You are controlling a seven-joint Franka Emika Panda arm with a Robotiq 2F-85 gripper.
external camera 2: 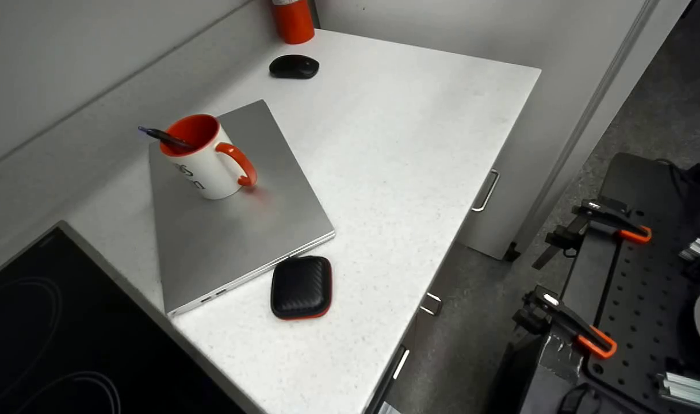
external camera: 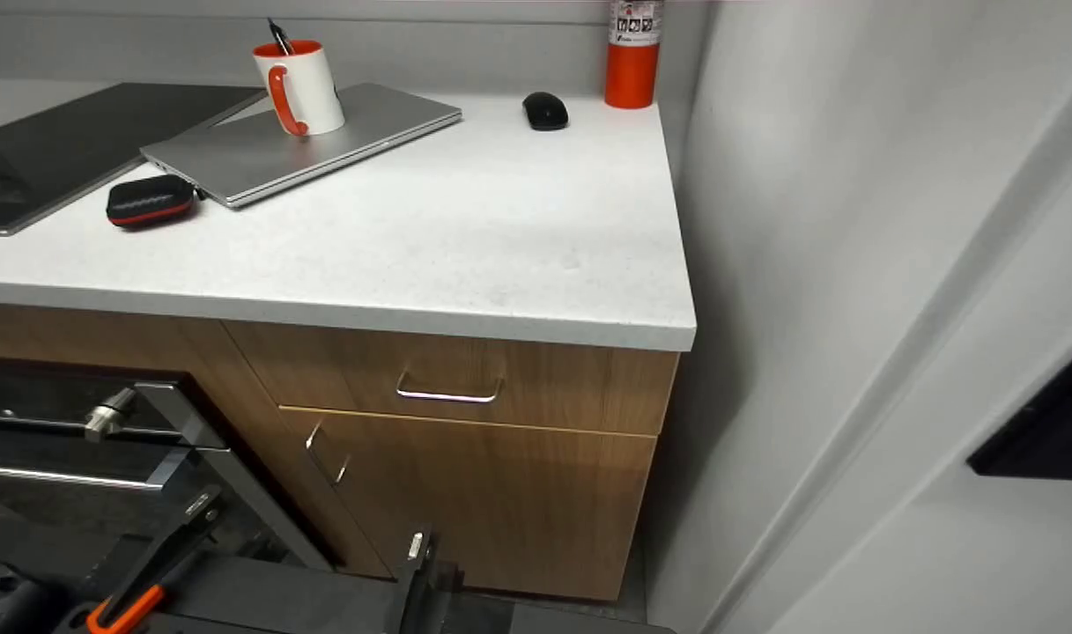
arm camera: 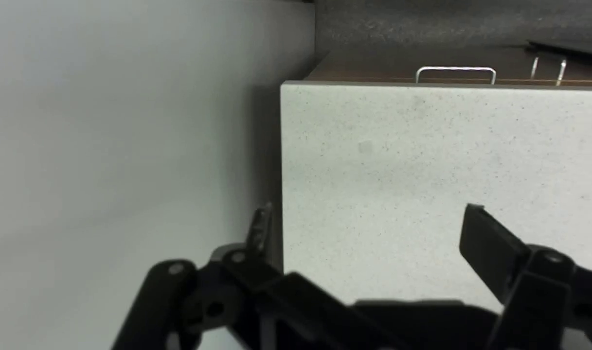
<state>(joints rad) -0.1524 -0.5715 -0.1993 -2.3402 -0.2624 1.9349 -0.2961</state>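
In the wrist view my gripper (arm camera: 368, 209) is spread wide, with nothing between its fingers. Below it lies the white speckled countertop (arm camera: 398, 165), near the end of the counter beside a pale wall panel. Neither exterior view shows the gripper. On the counter a closed silver laptop (external camera 2: 234, 241) carries a white mug (external camera 2: 211, 172) with an orange-red inside and handle, upright. A dark pen (external camera 2: 164, 138) leans in the mug. Against the laptop's edge sits a small black case (external camera 2: 301, 286) with red trim. Farther back is a black mouse (external camera: 545, 111).
A red cylinder (external camera: 632, 70) with a printed label stands in the back corner. A black cooktop (external camera 2: 50, 322) adjoins the laptop. Wooden drawers with a metal handle (external camera: 447, 396) lie under the counter. Orange-handled clamps (external camera 2: 597, 340) grip a black perforated table. A pale wall (external camera: 853, 220) bounds the counter.
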